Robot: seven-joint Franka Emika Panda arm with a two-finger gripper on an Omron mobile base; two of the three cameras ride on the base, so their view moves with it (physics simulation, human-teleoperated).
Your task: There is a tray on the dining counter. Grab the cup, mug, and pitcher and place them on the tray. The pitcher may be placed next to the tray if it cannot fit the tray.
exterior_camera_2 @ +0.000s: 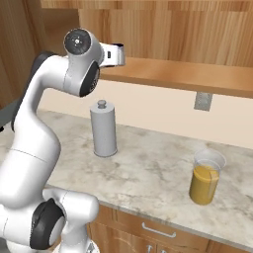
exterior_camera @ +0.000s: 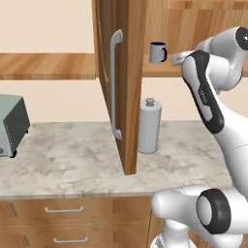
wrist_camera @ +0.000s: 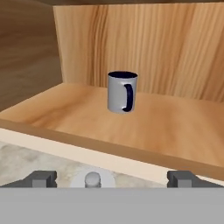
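Note:
The grey mug point(wrist_camera: 122, 92) with its dark rim and handle stands upright on the open cabinet's wooden shelf point(wrist_camera: 87, 118); it also shows as the mug point(exterior_camera: 158, 52) just right of the open door. My gripper point(wrist_camera: 112, 179) is open, level with the shelf's front edge and a short way back from the mug, with nothing between its fingertips point(wrist_camera: 43, 178). The hand point(exterior_camera_2: 114, 54) is raised at shelf height. The glass pitcher point(exterior_camera_2: 205, 178) of orange liquid stands on the marbled wall counter at the right. The green cup, the tray and the dining counter are out of view.
A grey metal cylinder with a knob point(exterior_camera: 149, 126) stands on the counter below the hand. The open cabinet door point(exterior_camera: 121, 82) hangs to the left of the shelf. A toaster oven point(exterior_camera: 9, 126) sits far left. An outlet point(exterior_camera_2: 201, 101) is on the wall.

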